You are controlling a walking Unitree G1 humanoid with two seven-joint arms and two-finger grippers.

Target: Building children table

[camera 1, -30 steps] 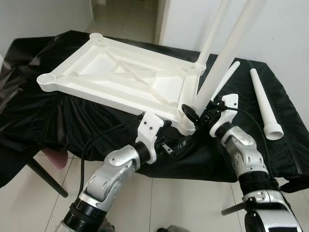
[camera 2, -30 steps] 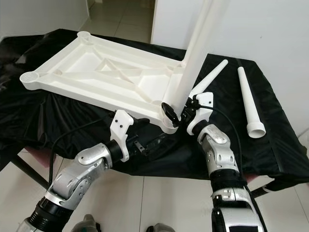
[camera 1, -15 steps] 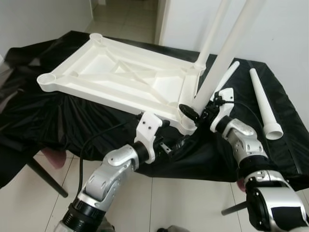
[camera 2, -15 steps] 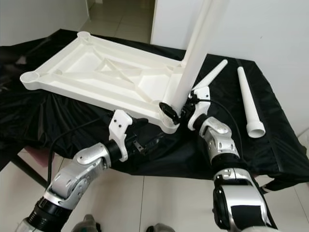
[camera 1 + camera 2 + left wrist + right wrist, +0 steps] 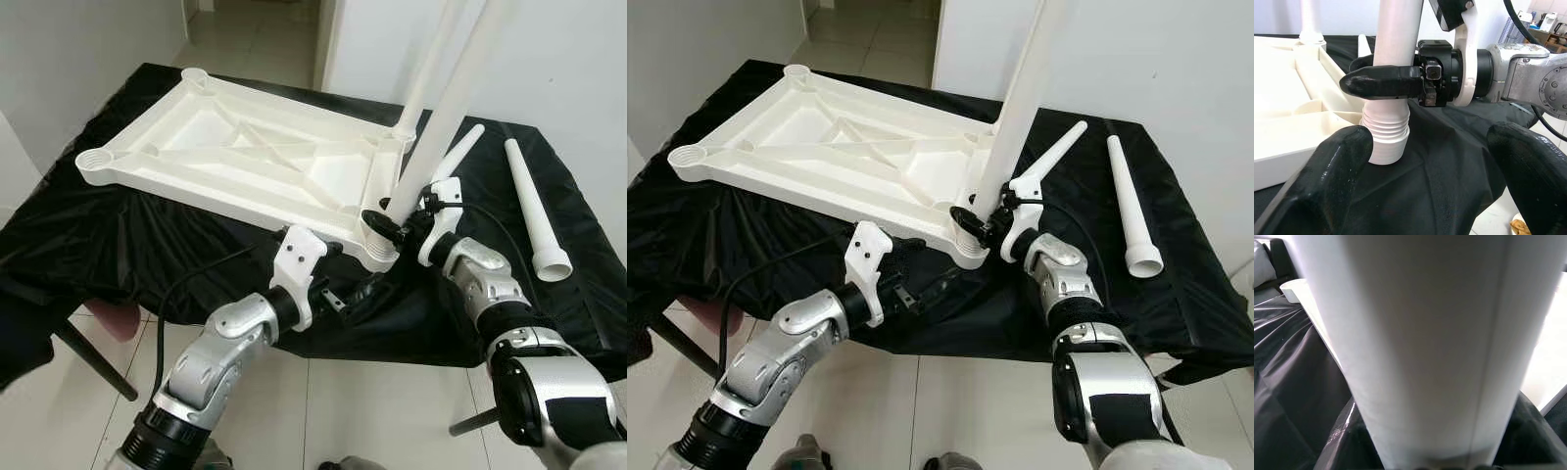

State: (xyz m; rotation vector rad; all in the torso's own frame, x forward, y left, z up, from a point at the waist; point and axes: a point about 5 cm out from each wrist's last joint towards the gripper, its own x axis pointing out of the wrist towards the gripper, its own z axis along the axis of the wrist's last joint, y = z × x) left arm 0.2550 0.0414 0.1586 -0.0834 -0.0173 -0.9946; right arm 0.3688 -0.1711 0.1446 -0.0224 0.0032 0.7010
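The white tabletop (image 5: pixel 245 162) lay upside down on the black cloth (image 5: pixel 118 245) that covered the surface. Two white legs stood up from its corners on the robot's right side. The right gripper (image 5: pixel 392 221) was clamped round the nearer leg (image 5: pixel 441 117) just above the corner socket (image 5: pixel 1385 139), its fingers (image 5: pixel 1382 82) wrapped on either side of the tube. The left wrist view showed this best: one black finger crossed the front of the leg right above the ribbed collar, a detail the head views made too small to read. In the right wrist view the leg (image 5: pixel 1420 347) sat so close between the fingers that only pale plastic and a strip of cloth could be made out.

The left gripper (image 5: pixel 358 294) hung just below and in front of that corner, its fingers (image 5: pixel 1334 171) spread wide and holding nothing, the socket seen between them. From the head views these fingers were dark against the cloth and hard to separate.

Beyond the right gripper, two loose legs (image 5: pixel 1129 201) lay on the cloth. The tops of both standing legs were cut off by the frame.
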